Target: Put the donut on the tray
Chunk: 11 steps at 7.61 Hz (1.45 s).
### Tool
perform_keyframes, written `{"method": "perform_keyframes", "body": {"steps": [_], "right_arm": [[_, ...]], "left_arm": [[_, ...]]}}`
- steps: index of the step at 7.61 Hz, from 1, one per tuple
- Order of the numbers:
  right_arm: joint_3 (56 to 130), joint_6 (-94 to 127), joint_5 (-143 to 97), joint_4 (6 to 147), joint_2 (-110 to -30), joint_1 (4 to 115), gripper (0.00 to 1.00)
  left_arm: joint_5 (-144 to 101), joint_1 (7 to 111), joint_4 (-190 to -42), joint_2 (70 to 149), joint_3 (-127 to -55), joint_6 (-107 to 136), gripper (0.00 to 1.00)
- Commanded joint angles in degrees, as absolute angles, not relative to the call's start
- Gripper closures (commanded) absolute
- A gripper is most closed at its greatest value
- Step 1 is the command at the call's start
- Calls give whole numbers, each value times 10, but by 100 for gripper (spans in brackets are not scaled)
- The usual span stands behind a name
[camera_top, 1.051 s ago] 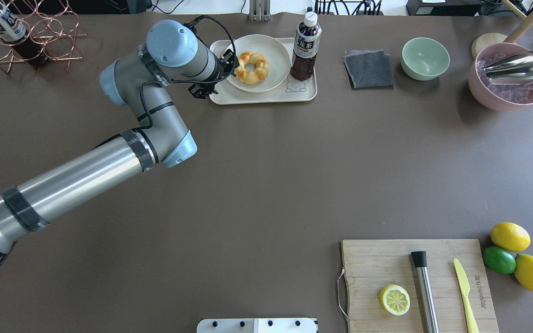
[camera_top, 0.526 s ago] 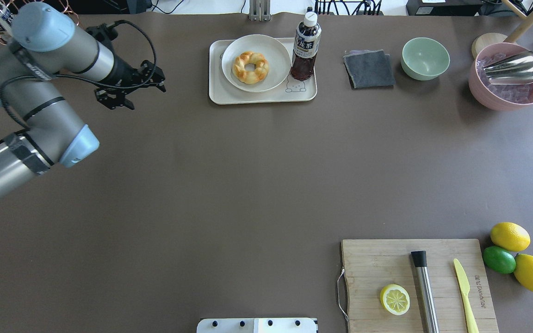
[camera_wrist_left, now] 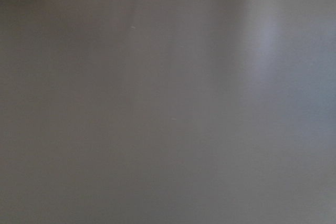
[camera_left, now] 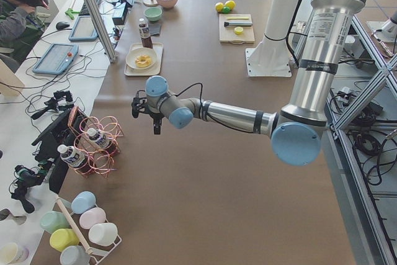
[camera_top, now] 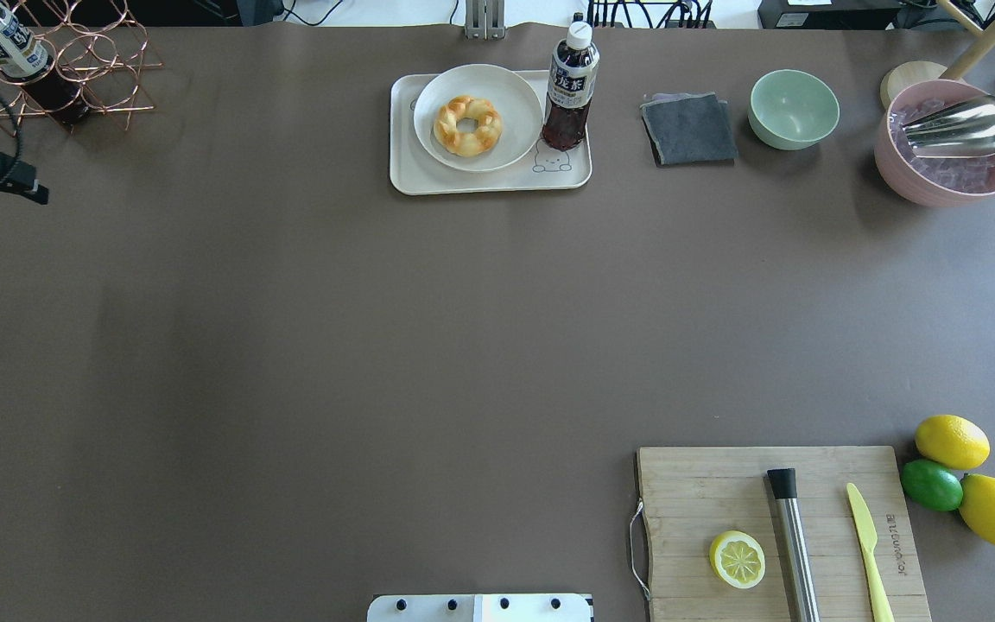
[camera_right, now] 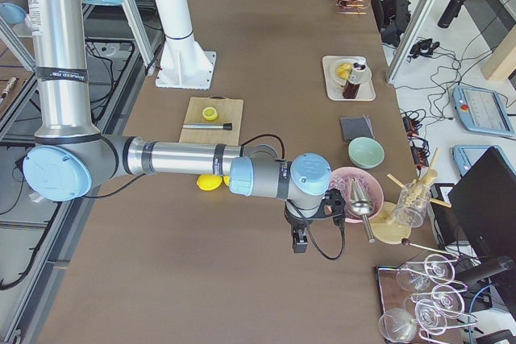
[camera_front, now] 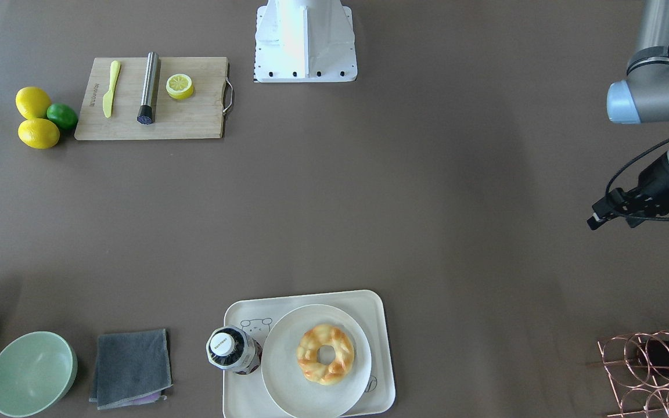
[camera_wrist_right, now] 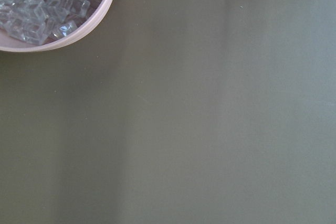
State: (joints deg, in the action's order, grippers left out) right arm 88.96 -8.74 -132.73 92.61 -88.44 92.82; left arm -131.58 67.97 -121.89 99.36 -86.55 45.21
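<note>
The golden twisted donut lies on a round white plate, which stands on the cream tray at the far side of the table. It also shows in the front-facing view. My left gripper hangs at the table's far left edge, well away from the tray. It looks open and holds nothing, and it also shows in the front-facing view. My right gripper shows only in the exterior right view, beside the pink ice bowl. It is open.
A dark drink bottle stands on the tray's right end. A grey cloth, a green bowl and a pink ice bowl stand to the right. A cutting board and a copper rack stand in the corners.
My left arm has pulled back from the donut to the left and is almost out of the overhead view. The donut stays on the plate.
</note>
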Motion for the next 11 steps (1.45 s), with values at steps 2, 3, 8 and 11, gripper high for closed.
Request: {"method": "perform_keyframes", "body": {"steps": [2,3,8,11], "right_arm": [[889,-89,-1318,925,-893,936,0],[890,-89,-1318,925,-896,936,0],[892,-90,-1318,925,-897,938,0],[891,-90,-1318,924,-897,938,0]], "left_arm": [[-1349,813,-1113,908,-873,173,2],[-1357,852,-1062,912,-874,117,2],[-1348,959,-839,899,-939,-63,2],[-1361,966,-845,890,-934,-62,2]]}}
